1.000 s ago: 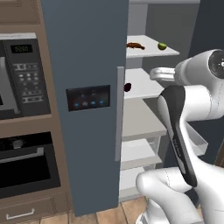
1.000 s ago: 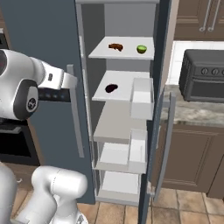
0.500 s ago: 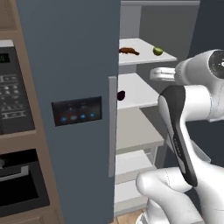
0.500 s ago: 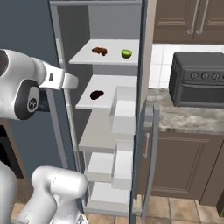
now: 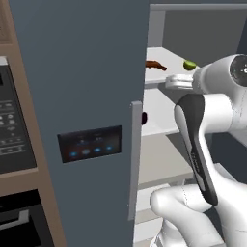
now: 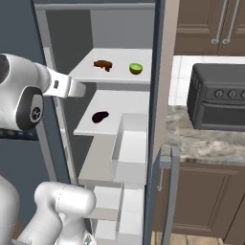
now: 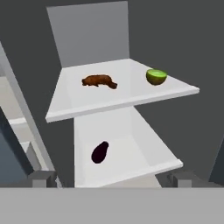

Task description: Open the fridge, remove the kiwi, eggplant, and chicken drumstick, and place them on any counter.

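The fridge [image 5: 87,96] stands with its right door [image 6: 160,95] swung open and its left door shut. On the top white shelf [image 7: 118,103] lie the reddish-brown chicken drumstick [image 7: 99,81] [image 6: 103,64] [image 5: 155,65] and, to its right, the green kiwi [image 7: 156,76] [image 6: 136,68] [image 5: 189,64]. The dark eggplant [image 7: 99,152] [image 6: 100,116] rests on the shelf below, half hidden by the door edge in the left base view [image 5: 144,118]. My gripper [image 7: 113,179] is open and empty, in front of the shelves at about top-shelf height. The counter [image 6: 201,143] lies right of the fridge.
A black oven [image 6: 217,103] sits on the counter under dark wall cabinets [image 6: 210,24]. White door bins [image 6: 129,148] project along the open door. A built-in oven panel [image 5: 12,125] stands left of the fridge. Lower shelves [image 6: 103,162] continue downward.
Both base views have shifted and the fridge looks larger, so the base has driven closer. The foods lie where they were and the gripper stays open.
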Available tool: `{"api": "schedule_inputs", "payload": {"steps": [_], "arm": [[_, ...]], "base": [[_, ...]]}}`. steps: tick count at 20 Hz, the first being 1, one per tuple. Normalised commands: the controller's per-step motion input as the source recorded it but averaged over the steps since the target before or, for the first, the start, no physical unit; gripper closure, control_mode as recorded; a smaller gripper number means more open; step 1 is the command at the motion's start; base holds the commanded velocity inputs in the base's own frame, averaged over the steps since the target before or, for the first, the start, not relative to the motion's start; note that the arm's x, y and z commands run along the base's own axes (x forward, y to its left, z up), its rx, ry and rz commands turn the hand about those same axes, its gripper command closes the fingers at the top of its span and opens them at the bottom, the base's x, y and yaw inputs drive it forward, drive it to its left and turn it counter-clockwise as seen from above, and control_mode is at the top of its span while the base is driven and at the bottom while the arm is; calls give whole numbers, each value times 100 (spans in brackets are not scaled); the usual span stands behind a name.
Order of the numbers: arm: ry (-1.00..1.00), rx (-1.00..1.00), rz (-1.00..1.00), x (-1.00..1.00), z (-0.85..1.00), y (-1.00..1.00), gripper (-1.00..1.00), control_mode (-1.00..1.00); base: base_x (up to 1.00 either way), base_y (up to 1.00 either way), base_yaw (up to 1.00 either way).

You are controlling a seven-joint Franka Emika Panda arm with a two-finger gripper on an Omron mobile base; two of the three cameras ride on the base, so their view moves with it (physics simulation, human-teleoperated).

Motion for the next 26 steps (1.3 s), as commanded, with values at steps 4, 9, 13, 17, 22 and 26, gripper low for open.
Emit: {"api": "schedule_inputs", "payload": {"steps": [4,9,13,17,22,26], "arm": [[0,0,0,0,0,0,-100,100],[0,0,0,1,-28,0,-100,-100],[0,4,0,8,-63,0,-100,-100],[16,11,0,33,-54,0,-100,-100],[26,12,0,49,-45,0,-100,-100],[24,9,0,42,-37,0,-100,-100]], "base": [[15,0,0],[0,0,0],[0,0,0],[0,0,0],[0,0,0],[0,0,0]]}}
